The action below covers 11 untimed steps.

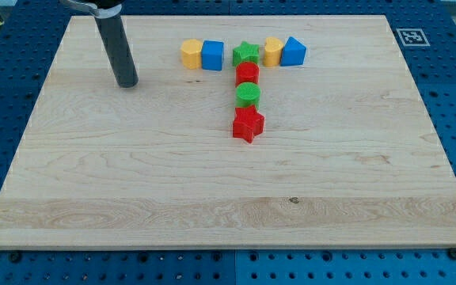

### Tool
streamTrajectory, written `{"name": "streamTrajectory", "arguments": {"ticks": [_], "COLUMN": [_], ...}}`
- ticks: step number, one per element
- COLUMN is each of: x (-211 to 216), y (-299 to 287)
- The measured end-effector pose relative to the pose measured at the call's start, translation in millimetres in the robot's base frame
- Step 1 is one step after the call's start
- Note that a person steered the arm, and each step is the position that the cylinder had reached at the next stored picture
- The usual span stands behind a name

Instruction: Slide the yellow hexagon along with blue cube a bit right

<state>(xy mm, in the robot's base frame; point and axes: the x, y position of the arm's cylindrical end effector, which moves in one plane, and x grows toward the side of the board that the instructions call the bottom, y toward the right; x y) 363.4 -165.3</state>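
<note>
The yellow hexagon (191, 54) and the blue cube (212, 55) sit side by side, touching, near the view's top, the hexagon on the left. My tip (127, 83) rests on the board to the left of the hexagon and slightly lower, well apart from it. The rod leans up toward the view's top left.
Right of the cube lie a green star (245, 55), a yellow block (273, 51) and a blue block (294, 51) in a row. Below the green star run a red block (247, 74), a green round block (248, 94) and a red star (248, 124). The wooden board (228, 206) has blue pegboard around it.
</note>
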Motion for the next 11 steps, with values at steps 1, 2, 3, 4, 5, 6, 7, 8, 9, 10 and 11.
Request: {"name": "streamTrajectory", "arguments": {"ticks": [1,2,3,4,5,6,7,8,9,10,11], "x": [-3.6,-44.4,-50.7,-57.5,-100.9,-109.6,-87.1,-72.4,-59.7,-53.6,-46.2], "y": [3.4,47.1,52.9,52.9,53.0,54.5,69.0,75.1,80.1,84.3,99.9]}}
